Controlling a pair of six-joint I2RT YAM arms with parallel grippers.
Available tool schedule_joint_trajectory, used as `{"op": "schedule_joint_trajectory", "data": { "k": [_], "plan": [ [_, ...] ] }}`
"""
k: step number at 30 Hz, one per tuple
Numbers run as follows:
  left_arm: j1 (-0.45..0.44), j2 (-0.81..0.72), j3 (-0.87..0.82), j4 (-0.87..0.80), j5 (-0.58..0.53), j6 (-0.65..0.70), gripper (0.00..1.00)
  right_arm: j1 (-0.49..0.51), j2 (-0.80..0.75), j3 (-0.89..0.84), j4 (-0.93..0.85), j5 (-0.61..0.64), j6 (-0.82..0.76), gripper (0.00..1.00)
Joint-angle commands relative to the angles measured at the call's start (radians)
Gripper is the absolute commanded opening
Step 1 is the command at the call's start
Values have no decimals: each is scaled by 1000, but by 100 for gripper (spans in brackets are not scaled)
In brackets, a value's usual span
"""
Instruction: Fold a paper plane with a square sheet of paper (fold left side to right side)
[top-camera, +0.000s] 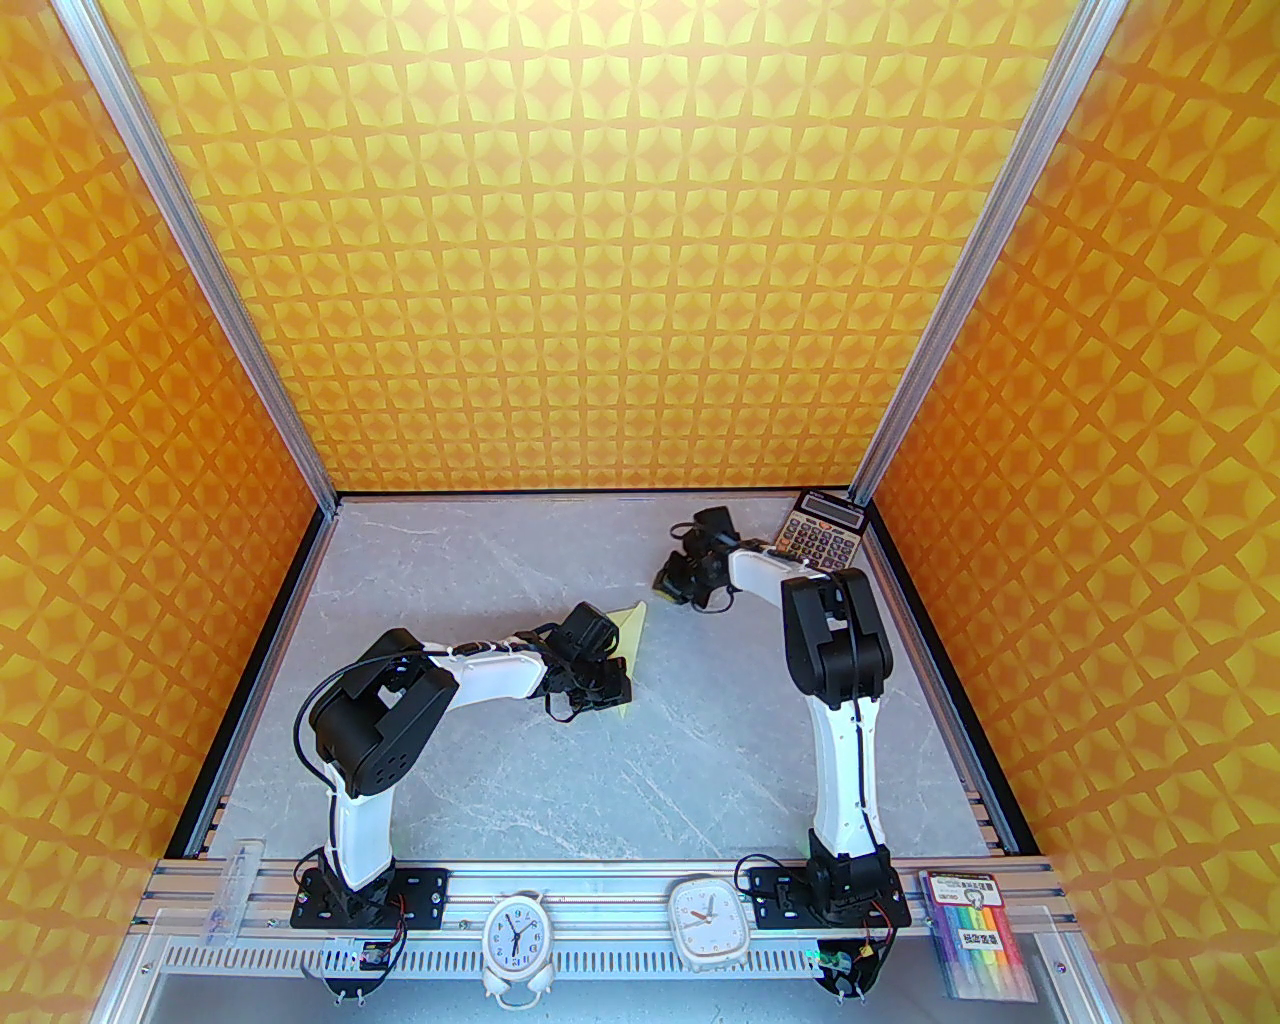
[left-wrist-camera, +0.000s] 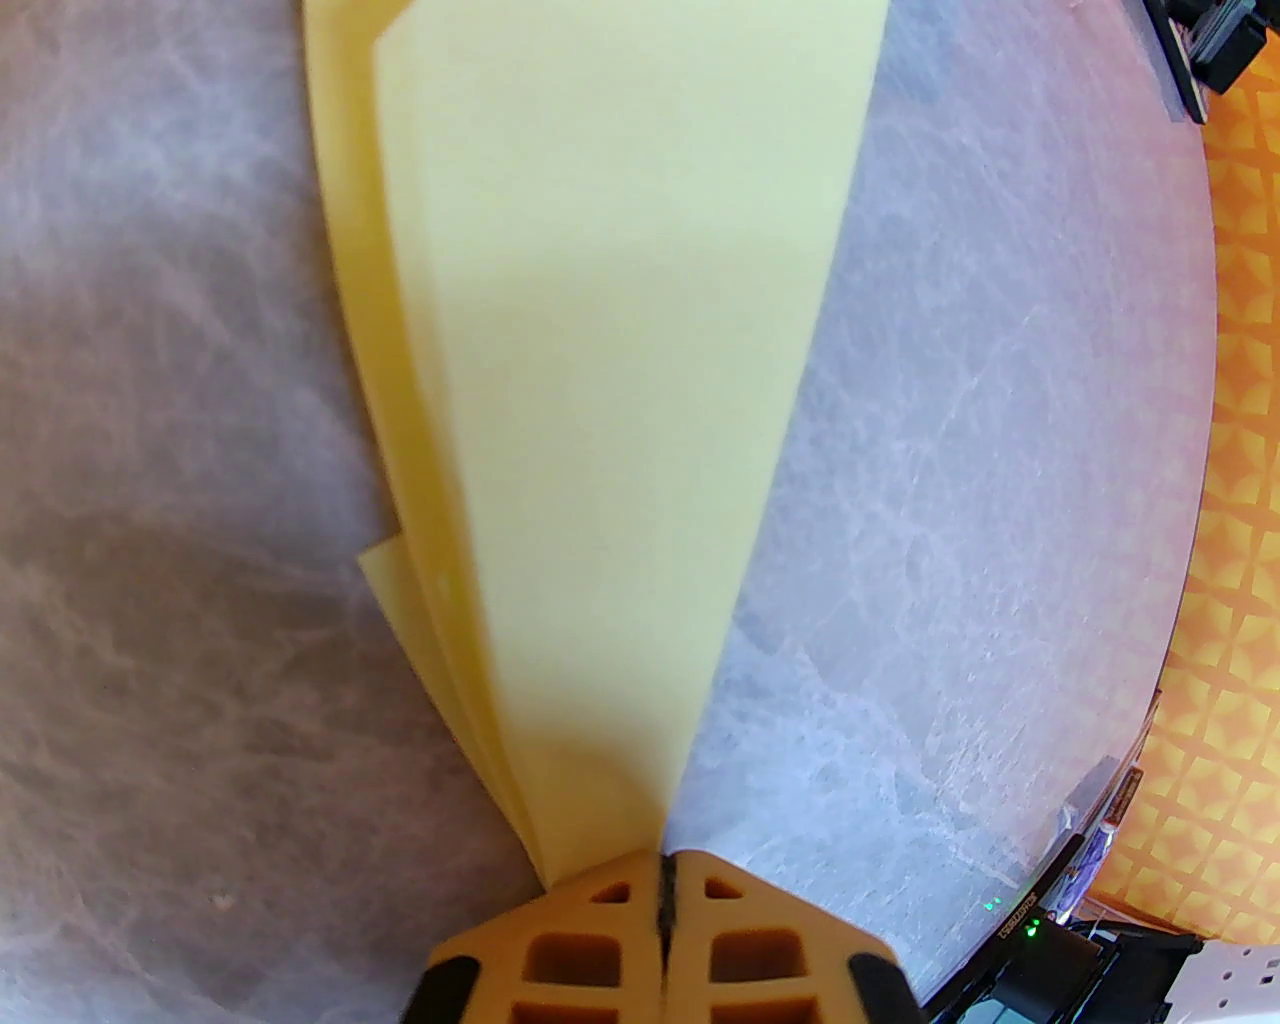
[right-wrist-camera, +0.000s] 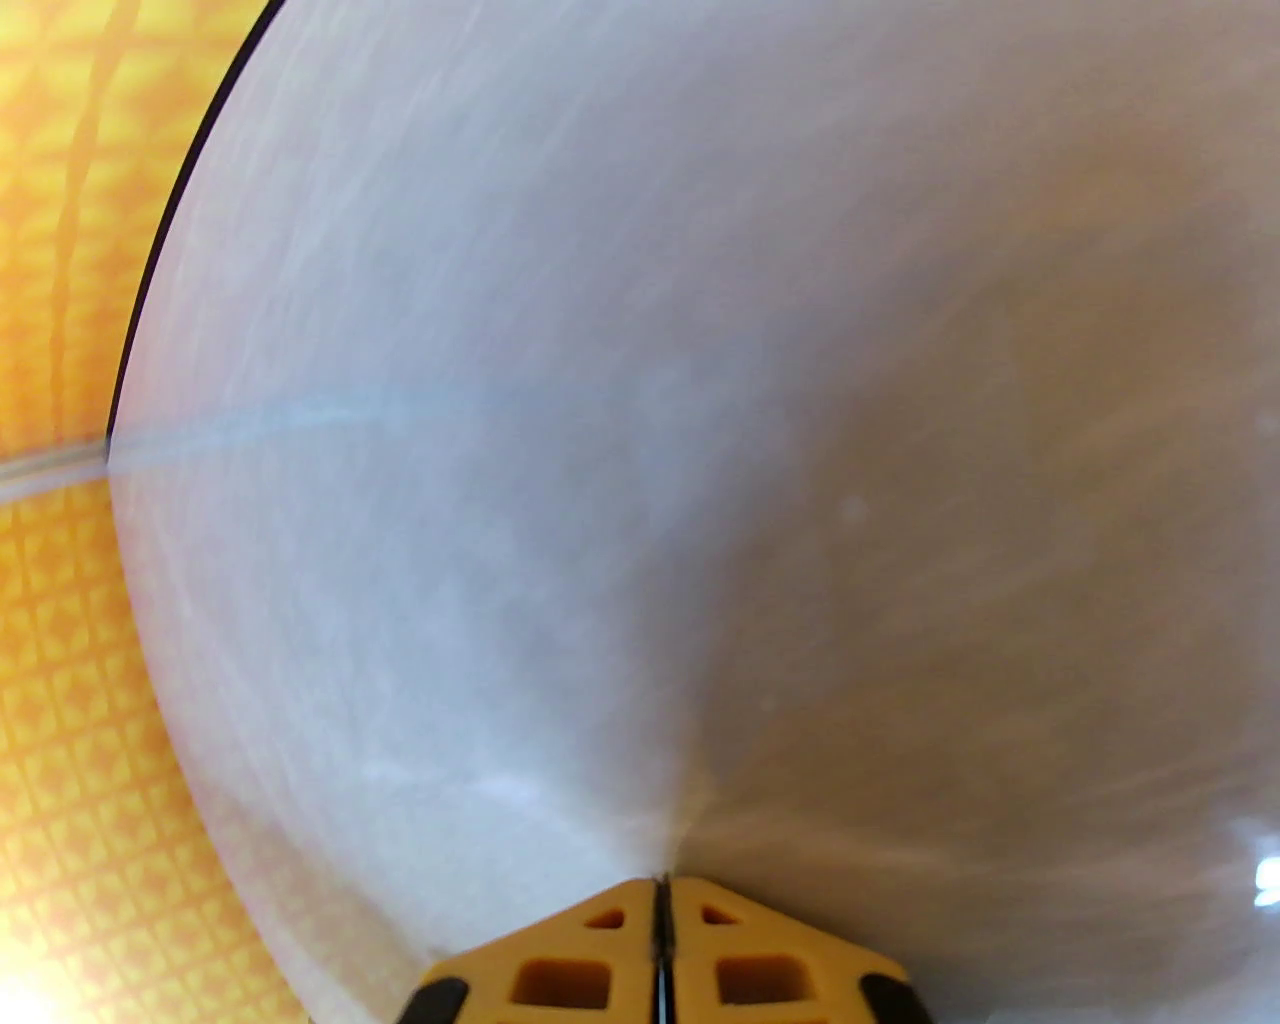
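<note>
The slim, layered pale yellow paper plane (left-wrist-camera: 600, 350) is near the middle of the grey marbled bench (top-camera: 480, 780), its narrow end pinched in the left gripper's (left-wrist-camera: 662, 868) jaws. The right gripper (right-wrist-camera: 660, 882), jaws pressed together on nothing, hangs just beyond the paper plane. To crease well, the layers likely need holding aligned and flat along the fold; print on the grey calculator (top-camera: 828, 535) is too small to read.

Robot lab cell — patterned walls (top-camera: 640, 250), aluminium rails (top-camera: 600, 882)

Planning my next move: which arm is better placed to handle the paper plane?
Left, most likely. The left gripper is shut on the paper plane; the right gripper is shut, empty, close to the plane's far end.
</note>
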Motion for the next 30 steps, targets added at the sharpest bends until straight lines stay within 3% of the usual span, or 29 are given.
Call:
{"op": "schedule_joint_trajectory", "data": {
  "k": [1, 5, 7, 9, 11, 13, 18, 23, 30],
  "plan": [
    [-2, 9, 18, -228, -5, 42, 0, 16, -107, -62, -8, 24, -23, 10],
    [24, -62, 78, -249, -6, 46, 25, 60, -247, -196, -6, 28, -49, 13],
    [45, -104, 93, -251, -5, 47, 26, 90, -297, -259, -1, 19, -65, 15],
    [72, -144, 95, -247, -5, 48, 36, 122, -336, -309, -9, 32, -74, 18],
    [98, -189, 77, -227, -4, 46, 38, 155, -370, -360, -7, 42, -76, 20],
    [156, -224, 53, -205, -4, 43, 49, 178, -394, -409, 12, 49, -67, 21],
    [226, -168, 13, -122, 73, 67, 44, 216, -359, -445, 28, 40, -70, 20],
    [227, -83, 14, -55, 106, 79, 33, 216, -312, -437, 35, 56, -74, 18],
    [210, 6, 47, -29, 134, 118, 29, 217, -293, -447, 41, 58, -78, 18]
  ]
}}
